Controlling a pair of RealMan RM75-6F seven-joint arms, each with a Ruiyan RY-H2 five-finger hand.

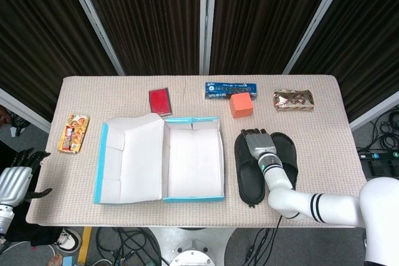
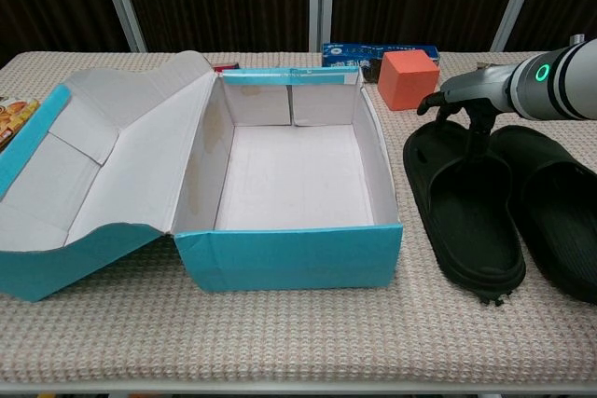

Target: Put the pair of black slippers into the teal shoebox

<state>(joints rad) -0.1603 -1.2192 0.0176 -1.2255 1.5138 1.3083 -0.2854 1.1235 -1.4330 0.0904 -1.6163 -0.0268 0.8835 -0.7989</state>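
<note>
The right hand [image 1: 257, 143] sits over the top ends of the two black slippers [image 1: 249, 169], which lie side by side on the table [image 1: 324, 129]. In the head view the hand covers the spot where the slippers meet, so you cannot see what its fingers are doing. The chest view shows more: the hand [image 2: 466, 100] is above the near slipper [image 2: 466, 207], with dark fingers [image 2: 482, 128] reaching down to the strap. Even so, I cannot tell if they hold the strap or only touch it.

The teal box [image 1: 193, 160] is to the left of this hand, just beside the slippers, and it stands open. The chest view lets you look right into it and see its white floor [image 2: 294, 174]. Its lid [image 1: 124, 160] lies flat, further left.

Just past the hand is an orange block [image 1: 240, 105]. Behind that lies a blue packet [image 1: 231, 89]. A shiny snack bag [image 1: 293, 99] shows only in the head view.

The left hand [image 1: 15, 182] also shows only in the head view, off the table's left edge, holding nothing, with its fingers apart. Near it lies a snack pack [image 1: 73, 133]. A red card [image 1: 160, 101] is behind the box.
</note>
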